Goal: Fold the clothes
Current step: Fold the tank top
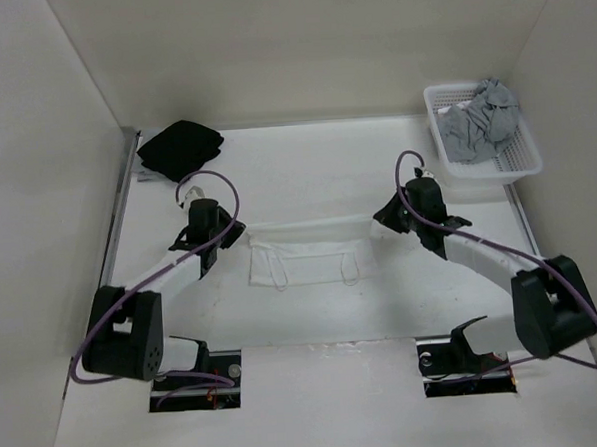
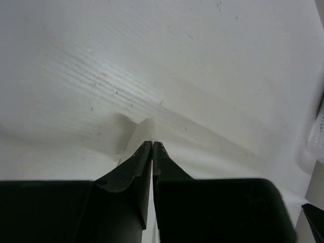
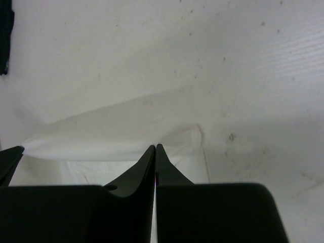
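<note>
The clothes [image 1: 300,255], a plain white garment with thin looped straps along its near edge, lie mid-table between the two arms. My left gripper [image 1: 237,237] is at the garment's far left corner. In the left wrist view that gripper [image 2: 153,143] is shut, with a peak of the white fabric [image 2: 144,129] pinched at its tips. At the far right corner is my right gripper [image 1: 386,219]. Its wrist view shows the right gripper [image 3: 155,147] shut too, on the bunched fabric corner [image 3: 185,139]. The far edge runs as a raised fold between the two grippers.
A black cloth bundle [image 1: 179,148] lies at the back left. A white basket [image 1: 523,160] holding a grey cloth bundle [image 1: 481,119] stands at the back right. White walls close in the table on the left, back and right.
</note>
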